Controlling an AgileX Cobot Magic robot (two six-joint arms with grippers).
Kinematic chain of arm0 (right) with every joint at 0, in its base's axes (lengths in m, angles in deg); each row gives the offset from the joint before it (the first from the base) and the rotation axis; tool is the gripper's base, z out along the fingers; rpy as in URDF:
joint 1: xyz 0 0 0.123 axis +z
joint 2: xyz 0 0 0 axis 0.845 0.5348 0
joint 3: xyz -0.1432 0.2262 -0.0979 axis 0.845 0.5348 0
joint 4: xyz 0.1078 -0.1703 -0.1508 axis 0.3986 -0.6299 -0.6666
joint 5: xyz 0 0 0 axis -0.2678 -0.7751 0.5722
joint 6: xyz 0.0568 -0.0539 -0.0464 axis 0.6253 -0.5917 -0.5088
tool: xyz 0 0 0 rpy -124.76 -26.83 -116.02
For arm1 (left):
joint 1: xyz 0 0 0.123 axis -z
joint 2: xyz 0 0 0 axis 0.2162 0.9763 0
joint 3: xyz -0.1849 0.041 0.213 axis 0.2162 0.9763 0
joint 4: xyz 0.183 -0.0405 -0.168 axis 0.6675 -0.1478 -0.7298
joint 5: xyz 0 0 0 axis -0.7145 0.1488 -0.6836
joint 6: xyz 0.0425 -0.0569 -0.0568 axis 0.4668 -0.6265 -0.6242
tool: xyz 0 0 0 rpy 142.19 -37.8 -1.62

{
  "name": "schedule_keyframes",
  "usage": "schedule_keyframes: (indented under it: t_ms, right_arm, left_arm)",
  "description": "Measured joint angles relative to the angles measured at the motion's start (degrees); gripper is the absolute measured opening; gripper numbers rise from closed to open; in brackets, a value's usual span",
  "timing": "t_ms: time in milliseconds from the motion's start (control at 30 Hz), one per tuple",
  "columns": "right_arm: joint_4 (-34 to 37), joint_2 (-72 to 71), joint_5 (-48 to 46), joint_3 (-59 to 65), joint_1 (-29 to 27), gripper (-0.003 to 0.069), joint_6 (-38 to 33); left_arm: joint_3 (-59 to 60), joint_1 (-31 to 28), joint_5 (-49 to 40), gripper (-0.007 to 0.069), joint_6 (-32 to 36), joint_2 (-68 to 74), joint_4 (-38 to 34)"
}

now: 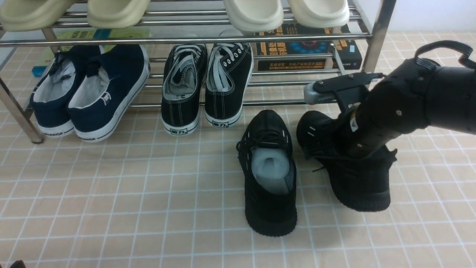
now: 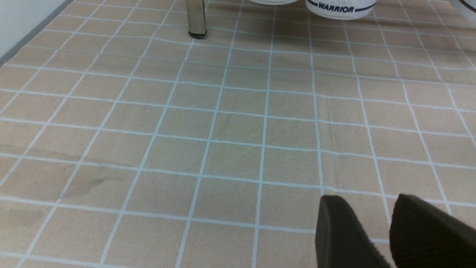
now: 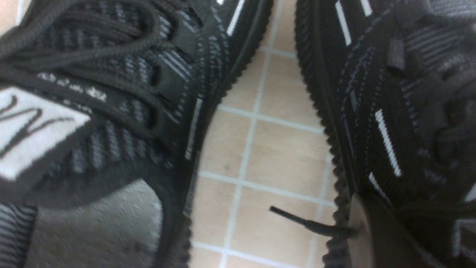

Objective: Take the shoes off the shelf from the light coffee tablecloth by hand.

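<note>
Since both black knit shoes [image 1: 269,175] sit on the light coffee tablecloth [image 1: 111,193], just on the near side of the shelf [image 1: 186,39] and clear of its lowest rail, the take-off step looks all but done.

Left shoe [image 1: 269,208]: flat, toe toward the shelf, grey stuffing showing.

Right shoe [image 1: 357,186]: just right of it, a strip of cloth between them, toe angled toward the shelf and somewhat left.

Right gripper [image 1: 351,147] reaches down at that shoe's collar, and the arm hides the jaws in the front view. Right wrist view shows one finger [image 3: 366,238] at the sidewall facing the gap. Cannot tell whether the jaws pinch the shoe or are slack.

Left gripper [image 2: 375,223] sits low over bare cloth on the left, jaws apart, holding nothing.

Judgement: the step in hand is setting down and letting go of the second shoe. Next move calls for the jaws fully parted, then a straight lift clear of collar and laces. A loose lace tip [image 3: 297,221] lies on the cloth by the finger and could snag.

Canvas sneakers [image 1: 206,85] and navy slip-ons [image 1: 89,93] on the rack are not part of this job.
</note>
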Motion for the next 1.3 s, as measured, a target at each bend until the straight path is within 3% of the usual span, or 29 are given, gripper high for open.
schedule_keyframes:
  t_ms: [500, 633, 833, 967, 1300]
  right_arm:
    - [11.29, 0.13, 2.5, -1.1, -0.07, 0.0207, 0.18]
    - [12.47, 0.13, -4.76, -4.02, -0.07, 0.0274, -1.04]
    - [12.63, -3.18, -25.79, -15.63, -0.07, 0.0328, -10.06]
    - [12.47, -7.44, -33.47, -21.03, -0.07, 0.0295, -15.27]
    - [11.18, -29.72, -36.12, -14.75, -0.07, 0.0014, -16.99]
  left_arm:
    - [0.0, 0.0, 0.0, 0.024, 0.0, 0.0, 0.55]
    - [0.0, 0.0, 0.0, 0.024, 0.0, 0.0, 1.6]
    - [0.0, 0.0, 0.0, 0.0239, 0.0, 0.0, 2.09]
    - [0.0, 0.0, 0.0, 0.0239, 0.0, 0.0, 2.09]
    - [0.0, 0.0, 0.0, 0.0239, 0.0, 0.0, 2.22]
